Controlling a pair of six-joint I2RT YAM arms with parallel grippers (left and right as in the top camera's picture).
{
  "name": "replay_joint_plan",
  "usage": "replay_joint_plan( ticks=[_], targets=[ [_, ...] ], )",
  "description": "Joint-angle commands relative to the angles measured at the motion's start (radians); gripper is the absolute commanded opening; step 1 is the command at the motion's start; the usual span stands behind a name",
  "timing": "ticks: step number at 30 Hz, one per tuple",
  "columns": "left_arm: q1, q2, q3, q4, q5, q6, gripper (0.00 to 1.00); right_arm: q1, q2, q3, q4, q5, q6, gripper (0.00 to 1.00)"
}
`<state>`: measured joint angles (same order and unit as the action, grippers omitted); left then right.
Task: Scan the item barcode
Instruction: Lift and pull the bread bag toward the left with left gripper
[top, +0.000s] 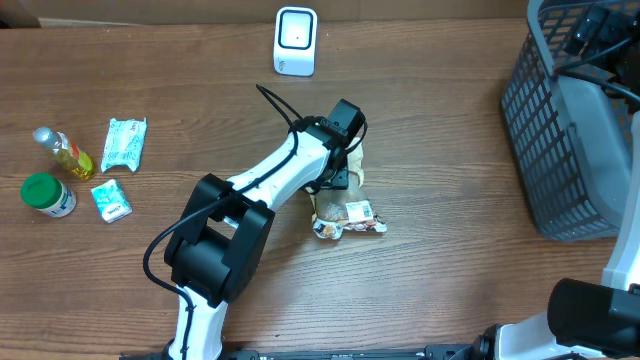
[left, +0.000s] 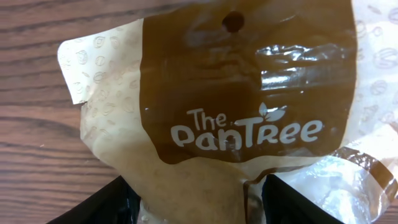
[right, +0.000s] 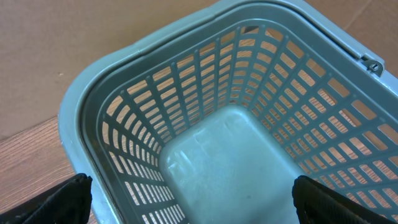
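Overhead: table (top: 450, 290) filled the frame, basket (top: 545, 140) at right edge. Right claw (right: 194, 202) hung over the basket, jaws wide apart, nothing between. Left claw (left: 198, 208) sat frame centre, fingers straddling the snack bag (top: 347, 218) lying on the table; couldn't tell if clamped or loose. Scanner (top: 296, 40) stood top centre, well apart from the bag.

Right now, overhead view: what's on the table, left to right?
jar → big packet → scanner → bag → basket. Left out: bottle and small packet, which overlap their neighbours.
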<state>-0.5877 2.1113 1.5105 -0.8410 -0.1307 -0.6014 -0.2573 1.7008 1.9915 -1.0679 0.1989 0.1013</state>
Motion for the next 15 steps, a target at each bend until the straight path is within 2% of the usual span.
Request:
replay_joint_plan(
  ticks=[1,3,11,15],
  targets=[
    [0.001,0.011,-0.038,-0.023,-0.091,-0.007,0.62,0.000,-0.010,0.018,0.004,0.010,0.004,1.00],
    [0.007,0.011,-0.037,-0.030,-0.095,-0.022,0.62,0.000,-0.010,0.018,0.004,0.010,0.004,1.00],
    [0.074,0.011,-0.038,-0.143,-0.194,-0.222,0.60,0.000,-0.010,0.018,0.004,0.010,0.004,1.00],
    [0.133,0.011,-0.038,-0.187,-0.192,-0.249,0.61,0.000,-0.010,0.018,0.004,0.010,0.004,1.00]
  ],
)
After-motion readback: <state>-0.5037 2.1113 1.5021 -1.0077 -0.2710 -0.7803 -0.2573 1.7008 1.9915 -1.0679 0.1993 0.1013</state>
